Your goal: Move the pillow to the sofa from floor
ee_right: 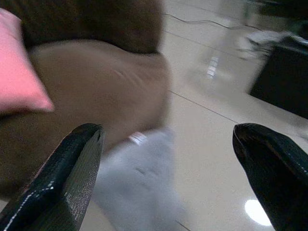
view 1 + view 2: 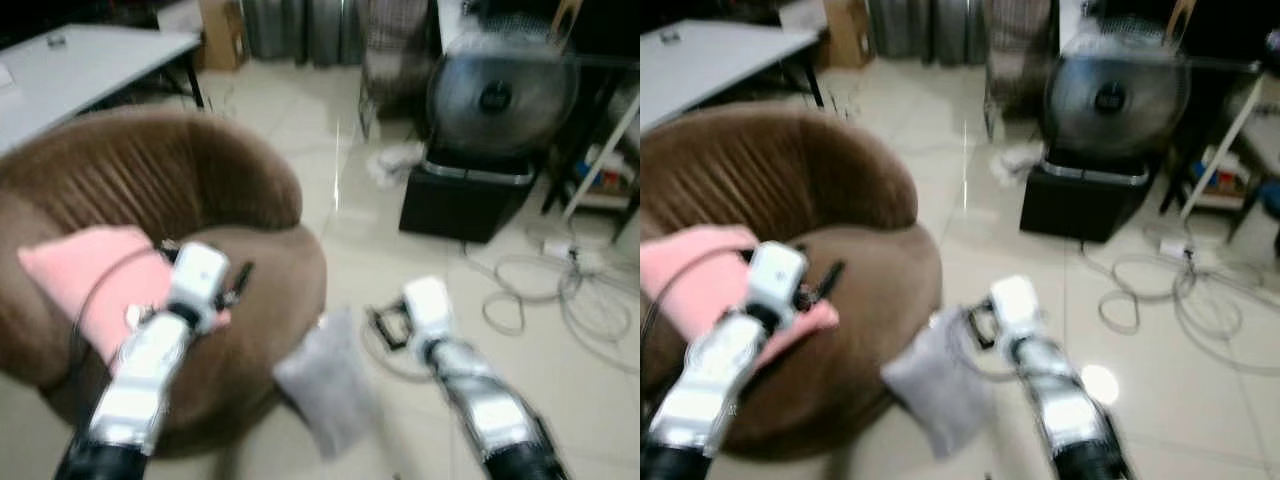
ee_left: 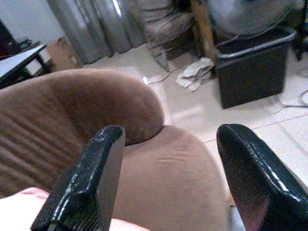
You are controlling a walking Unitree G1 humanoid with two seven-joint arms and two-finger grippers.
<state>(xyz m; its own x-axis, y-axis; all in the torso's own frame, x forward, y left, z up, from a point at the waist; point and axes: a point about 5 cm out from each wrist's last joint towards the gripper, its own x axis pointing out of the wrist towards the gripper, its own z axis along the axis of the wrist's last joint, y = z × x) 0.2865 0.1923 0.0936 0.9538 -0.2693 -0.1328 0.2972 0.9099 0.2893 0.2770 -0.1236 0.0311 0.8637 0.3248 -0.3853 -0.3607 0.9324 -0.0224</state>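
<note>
- Presently, the grey pillow (image 2: 325, 390) lies on the tiled floor (image 2: 420, 270), leaning against the front base of the round brown sofa (image 2: 240, 300); it is not held by either pincer
- The right pincer (image 2: 385, 322) hovers low over the floor, just beside and slightly above the grey pillow; in the right wrist view its two black fingers (image 1: 67, 185) stand wide apart, released, with the pillow (image 1: 137, 185) lying between and beyond them, apart from both
- The left pincer (image 2: 238, 282) is held over the sofa seat, released as well; in the left wrist view its fingers (image 3: 91, 185) are spread with the brown seat cushion (image 3: 168, 183) beyond them, gripping nothing
- A pink pillow (image 2: 95, 275) rests on the sofa seat, directly beneath and beside the left arm; whether the arm touches it cannot be told
- Beyond the right pincer, well apart, a black bin (image 2: 465, 200) stands on the floor with a large round fan (image 2: 500, 95) above it; loose white cables (image 2: 560, 290) coil on the tiles to that pincer's outer side
- Far beyond the left pincer, behind the sofa back, stands a white desk (image 2: 90, 65)
- Both head views are somewhat blurred
</note>
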